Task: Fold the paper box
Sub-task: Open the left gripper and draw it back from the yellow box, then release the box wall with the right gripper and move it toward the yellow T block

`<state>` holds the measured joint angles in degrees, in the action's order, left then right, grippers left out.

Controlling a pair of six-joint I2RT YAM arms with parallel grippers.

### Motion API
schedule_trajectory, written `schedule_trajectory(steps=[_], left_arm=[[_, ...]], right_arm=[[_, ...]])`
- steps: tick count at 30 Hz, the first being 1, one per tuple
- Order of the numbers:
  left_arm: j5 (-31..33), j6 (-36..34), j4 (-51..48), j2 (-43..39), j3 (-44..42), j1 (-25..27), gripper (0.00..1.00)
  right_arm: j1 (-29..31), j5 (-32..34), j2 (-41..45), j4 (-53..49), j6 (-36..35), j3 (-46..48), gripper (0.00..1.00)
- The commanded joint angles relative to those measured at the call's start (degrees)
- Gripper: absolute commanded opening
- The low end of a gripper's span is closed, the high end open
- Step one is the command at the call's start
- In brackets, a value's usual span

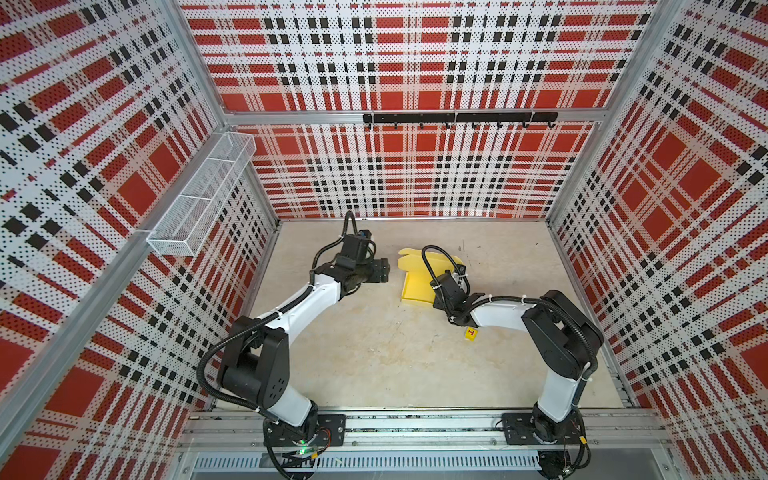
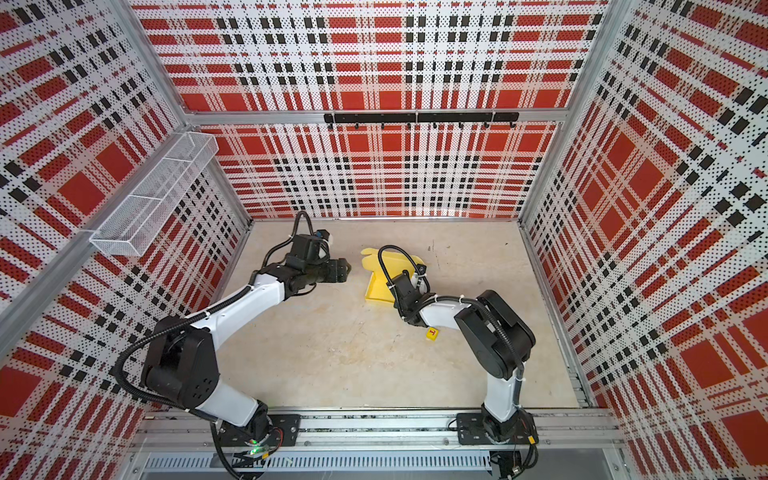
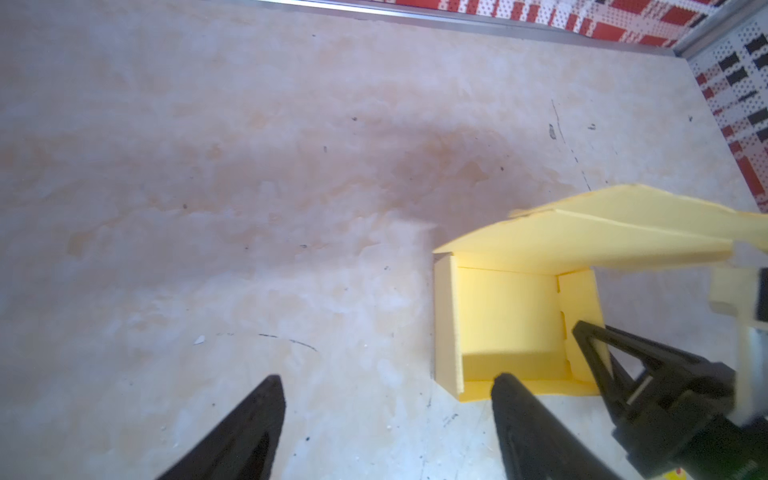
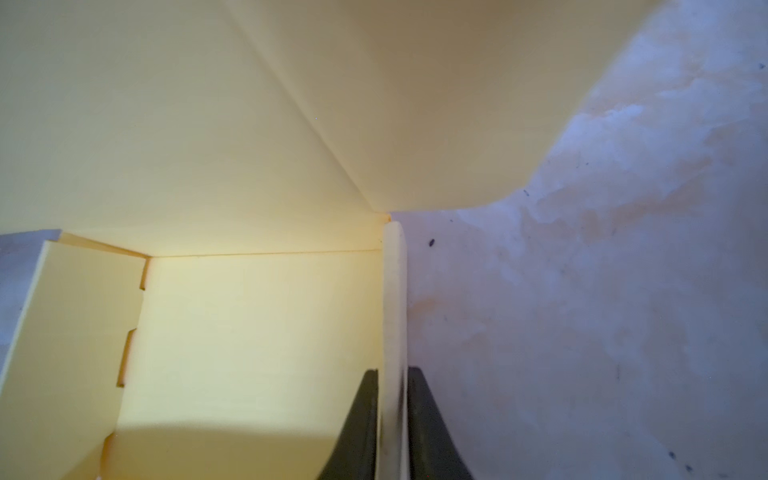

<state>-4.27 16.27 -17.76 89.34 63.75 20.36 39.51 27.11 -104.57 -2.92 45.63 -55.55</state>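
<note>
The paper box (image 1: 414, 286) (image 2: 377, 289) sits on the worktop (image 1: 374, 357), toward the back and a little right of the middle. It is a pale yellow tray with its side walls standing and its lid panel raised and leaning at the far end.

My right gripper (image 4: 392, 370) is narrow. It is slightly open and opening around the tray's right side wall, with one finger inside the box (image 4: 249, 332) and one outside.

My left gripper (image 1: 383, 270) (image 3: 388, 377) hangs just left of the box, clear of it. Its fingers are spread wide and hold nothing. Its wrist view looks into the open tray (image 3: 511, 316).

A small yellow cube with a red letter (image 1: 471, 333) (image 2: 432, 333) lies nearer the front, by my right forearm, apart from the box.
</note>
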Motion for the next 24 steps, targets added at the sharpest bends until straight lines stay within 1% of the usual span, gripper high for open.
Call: schedule_trajectory(steps=[1,3,11,19,24], left_arm=[[-4.37,-2.83,4.16,-1.83,-1.76,-1.48,0.85],[-5.48,-3.86,5.02,-2.27,-2.46,-1.86,0.86],[-8.77,-6.54,8.09,-2.44,-4.76,-2.22,0.91],[-8.85,-7.03,9.43,-3.31,-5.91,-2.2,0.95],[-8.9,-9.04,10.24,-3.69,-6.71,-2.34,0.96]], right_arm=[[0.27,0.61,2.44,0.11,-0.35,-1.8,0.2],[0.26,0.58,2.8,-0.03,-0.31,-1.74,0.24],[0.38,0.92,5.7,-0.97,-0.25,-0.79,0.29],[0.81,1.84,10.1,-3.64,1.02,1.91,0.38],[1.01,2.7,13.87,-5.51,2.46,5.36,0.42]])
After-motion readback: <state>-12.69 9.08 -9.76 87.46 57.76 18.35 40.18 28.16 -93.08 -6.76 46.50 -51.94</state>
